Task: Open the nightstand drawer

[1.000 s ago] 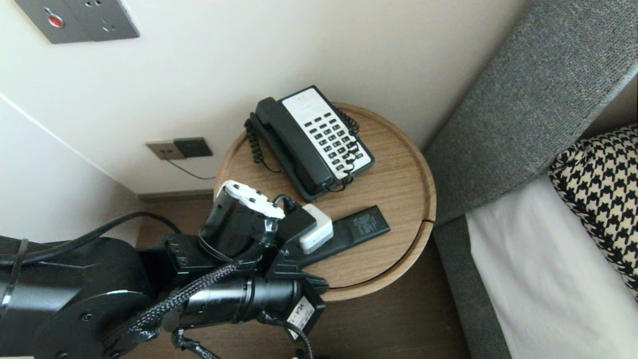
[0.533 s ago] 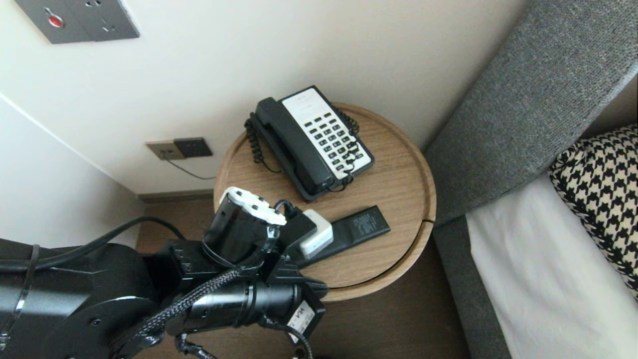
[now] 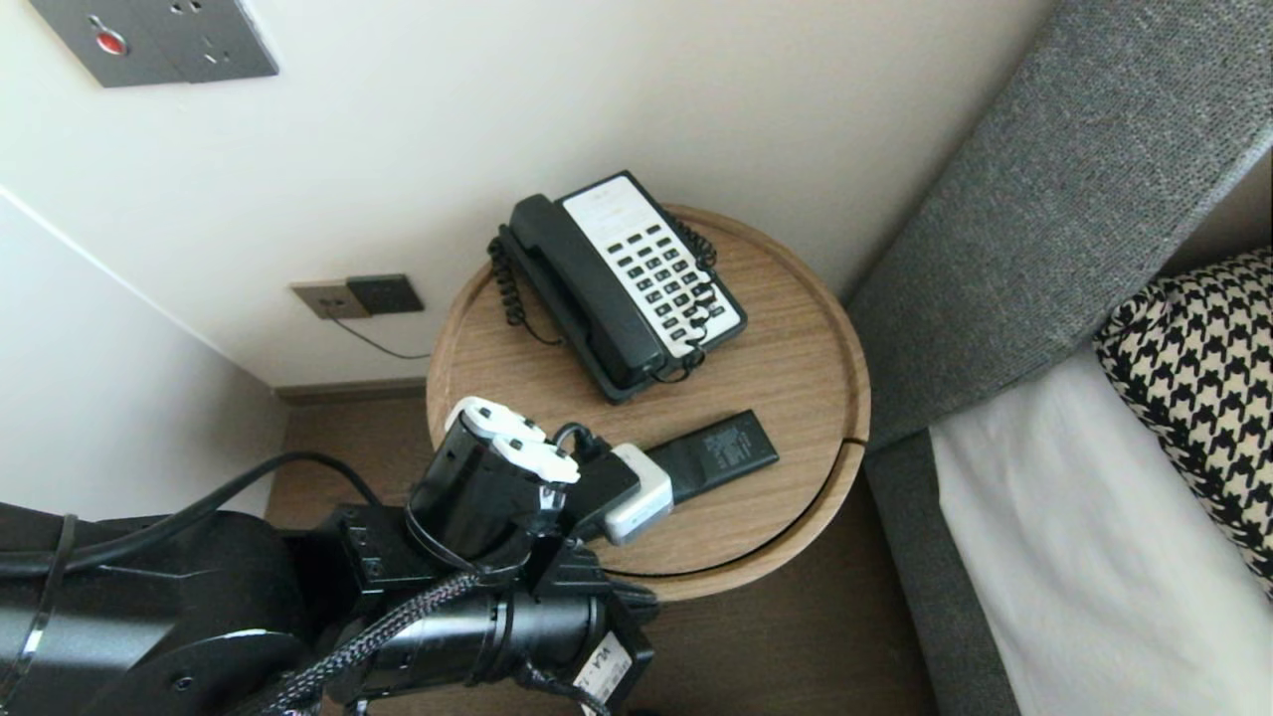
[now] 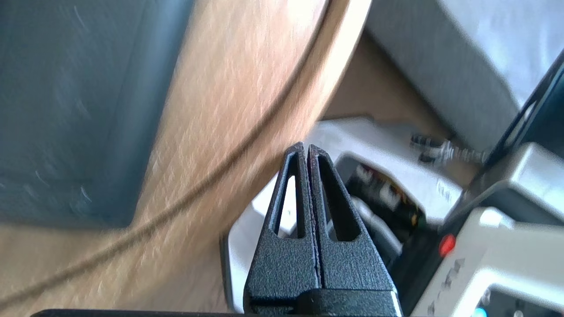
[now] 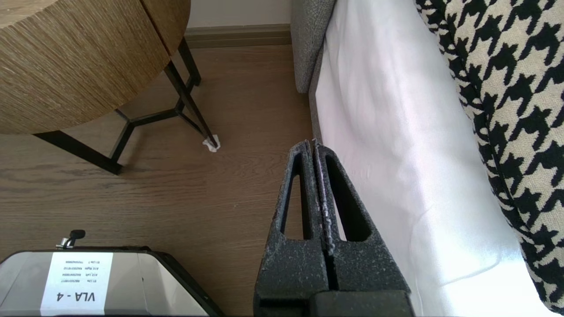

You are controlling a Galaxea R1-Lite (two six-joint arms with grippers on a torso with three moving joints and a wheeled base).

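A black remote (image 3: 721, 449) lies flat on the round wooden table (image 3: 796, 368), towards its near edge. My left arm (image 3: 487, 487) reaches over that edge, and its white wrist camera (image 3: 641, 494) covers the remote's left end. The head view shows the fingertips beside the wrist. In the left wrist view my left gripper (image 4: 306, 147) is shut and empty, with its tips by the table's rim (image 4: 326, 75). A blurred dark shape (image 4: 66, 110) beside them may be the remote. My right gripper (image 5: 312, 143) hangs shut and empty, low between floor and bed.
A black and white desk telephone (image 3: 622, 278) with a coiled cord sits at the back of the table. A grey upholstered bed frame (image 3: 1044, 219), white sheet (image 3: 1084, 557) and houndstooth pillow (image 3: 1208, 378) stand to the right. Wall sockets (image 3: 358, 295) are behind, and black table legs (image 5: 185, 97) stand below.
My left arm has slid a little towards the table's near edge, and its wrist camera now hides more of the remote. The remote and the telephone have stayed put.
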